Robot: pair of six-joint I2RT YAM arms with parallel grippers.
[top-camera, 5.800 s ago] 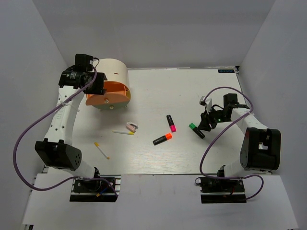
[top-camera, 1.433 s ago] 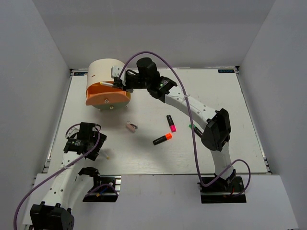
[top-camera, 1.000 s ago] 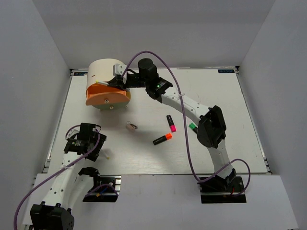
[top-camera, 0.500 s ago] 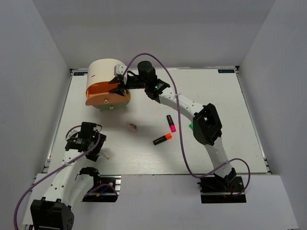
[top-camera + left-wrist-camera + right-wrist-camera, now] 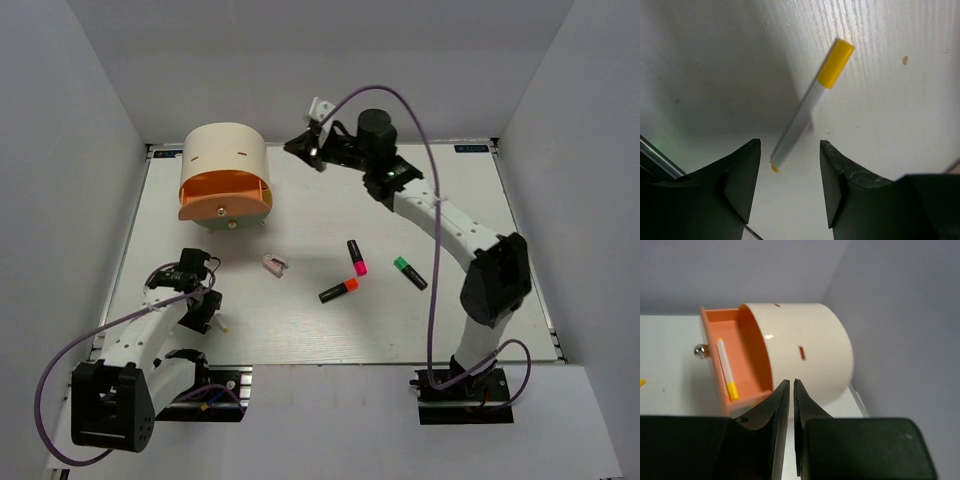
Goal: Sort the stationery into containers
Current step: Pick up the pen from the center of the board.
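The cream drum organiser (image 5: pixel 225 158) stands at the back left with its orange drawer (image 5: pixel 740 355) open; one pale-yellow stick (image 5: pixel 725 368) lies in it. My right gripper (image 5: pixel 297 147) is shut and empty (image 5: pixel 791 383), raised to the right of the organiser. My left gripper (image 5: pixel 204 309) is open over the second stick (image 5: pixel 221 323), whose lower end (image 5: pixel 800 117) lies between the fingertips, untouched. The pink-and-white clip (image 5: pixel 274 265), the pink-capped marker (image 5: pixel 356 257), the orange-capped marker (image 5: pixel 339 290) and the green-capped marker (image 5: pixel 409 272) lie on the table.
The white table (image 5: pixel 450 200) is walled in by grey panels on three sides. The right arm's purple cable (image 5: pixel 430 110) arcs over the back right. The organiser's small metal knob (image 5: pixel 700 351) sticks out of the drawer front.
My right gripper has drawn back from the organiser's drawer to the right and up, leaving a stick in the drawer. My left gripper has shifted closer to the stick on the table.
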